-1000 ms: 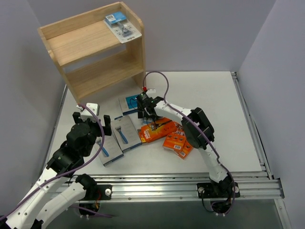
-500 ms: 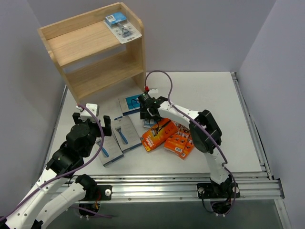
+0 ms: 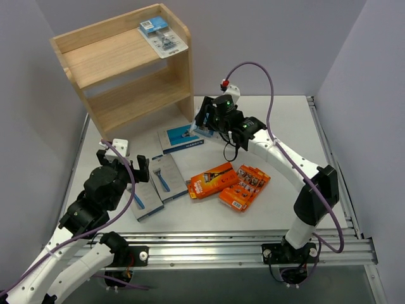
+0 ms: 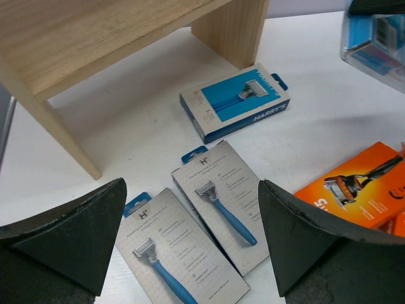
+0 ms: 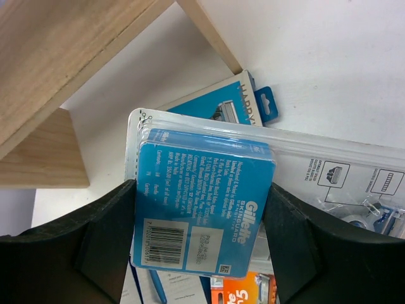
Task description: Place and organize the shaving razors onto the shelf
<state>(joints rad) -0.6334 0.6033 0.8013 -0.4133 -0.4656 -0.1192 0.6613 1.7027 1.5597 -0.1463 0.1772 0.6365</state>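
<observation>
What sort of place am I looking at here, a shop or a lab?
Probably a robotics lab bench staged as a shop display, not a real shop: plain grey walls box in a white table on aluminium rails, with a small wooden shelf and boxed razors.

Worktop (image 3: 291, 114): white, flat and smooth. It also shows up white in both close-up views from the arms (image 4: 145, 120) (image 5: 329, 63).
Back wall (image 3: 266, 44): plain, pale grey-purple. It stands up right behind the far edge of the worktop.
Left wall (image 3: 31, 126): same pale colour, close along the left side.
Right wall (image 3: 373, 95): same pale colour, close along the right side.
Front rail (image 3: 215, 244): shiny silver metal bars with long grooves, running along the near edge of the worktop.
Side rail (image 3: 332, 158): a thin silver metal strip down the right edge, meeting the front rail at the near corner.
</observation>
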